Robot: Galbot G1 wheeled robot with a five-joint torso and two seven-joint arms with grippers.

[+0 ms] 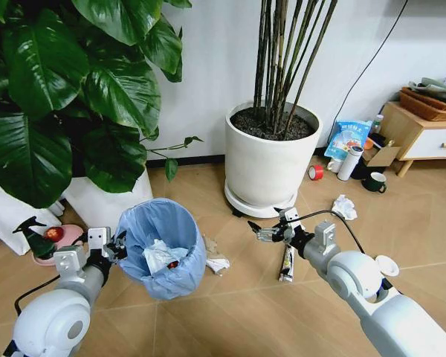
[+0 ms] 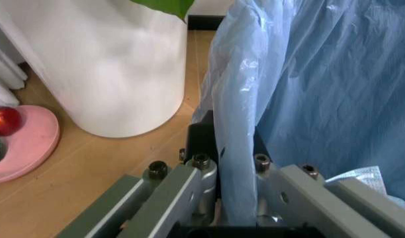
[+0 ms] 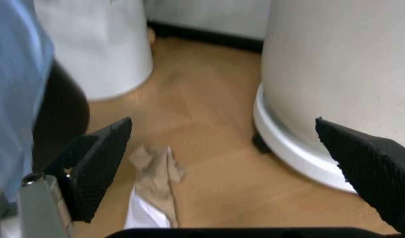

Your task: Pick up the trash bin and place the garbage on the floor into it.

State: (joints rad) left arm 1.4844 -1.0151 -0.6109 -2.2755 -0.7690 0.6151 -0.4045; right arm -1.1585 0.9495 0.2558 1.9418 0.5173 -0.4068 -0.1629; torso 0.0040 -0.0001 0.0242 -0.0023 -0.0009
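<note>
**Left gripper clamps the bin's rim; right gripper hangs open over the litter**

Nearest the robot, the left gripper is closed on the rim of the trash bin, its fingers pinching the light blue bag liner on both sides of the wall. The bin tilts toward the camera, with a white wad and a red scrap inside. The right gripper has its jaws spread wide and grips nothing, above the herringbone floor. Below it lie a crumpled brown and white paper piece just beside the bin and a squeezed tube. A small white disc sits by the right arm. Farther off, a crumpled paper wad lies near the white plant pot.
</note>
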